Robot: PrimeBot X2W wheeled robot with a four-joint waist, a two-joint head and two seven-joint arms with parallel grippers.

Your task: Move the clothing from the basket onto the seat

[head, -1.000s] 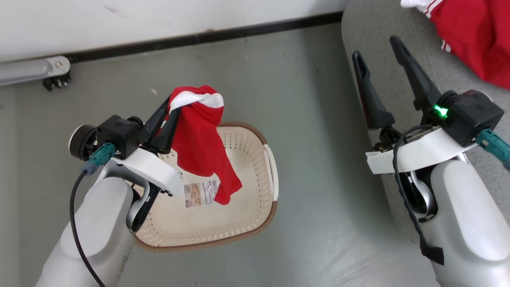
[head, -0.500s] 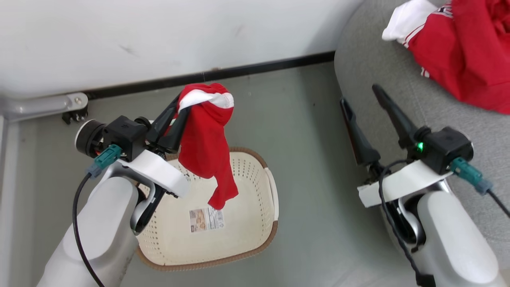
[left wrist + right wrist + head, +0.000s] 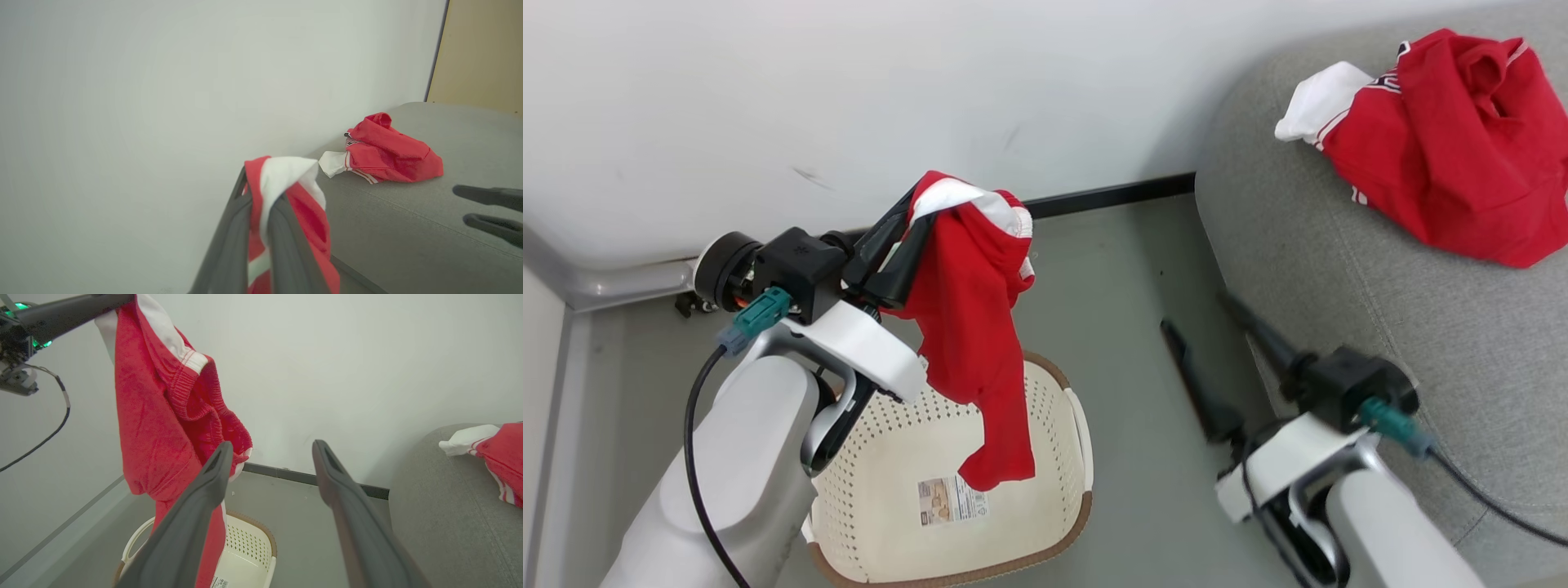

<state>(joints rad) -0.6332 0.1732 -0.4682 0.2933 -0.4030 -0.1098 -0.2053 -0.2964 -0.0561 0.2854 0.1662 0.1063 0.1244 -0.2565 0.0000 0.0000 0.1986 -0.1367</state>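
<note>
My left gripper [image 3: 915,208] is shut on a red garment with white trim [image 3: 972,327], which hangs free over the cream basket [image 3: 1085,457]. The garment's tail dangles above the basket's labelled bottom. The left wrist view has that gripper [image 3: 261,192] clamping the white-and-red fabric [image 3: 290,175]. Another piece of red clothing with a white part [image 3: 1445,147] lies bunched on the grey seat [image 3: 1339,286]. My right gripper [image 3: 1196,314] stands open and holds nothing, over the floor beside the seat's edge. Through its spread fingers [image 3: 273,447] I see the hanging garment [image 3: 163,416] and the basket [image 3: 249,555].
A white wall with a black baseboard [image 3: 1111,196] runs behind the basket and seat. Grey floor [image 3: 1127,286] separates the basket from the seat's rounded edge. A grey rail [image 3: 621,282] lies along the wall at the left. A beige panel [image 3: 482,53] stands beyond the seat.
The head camera has tilted up, showing more wall and seat. My left gripper has lifted the garment higher above the basket. My right gripper has come off the seat's edge, lower.
</note>
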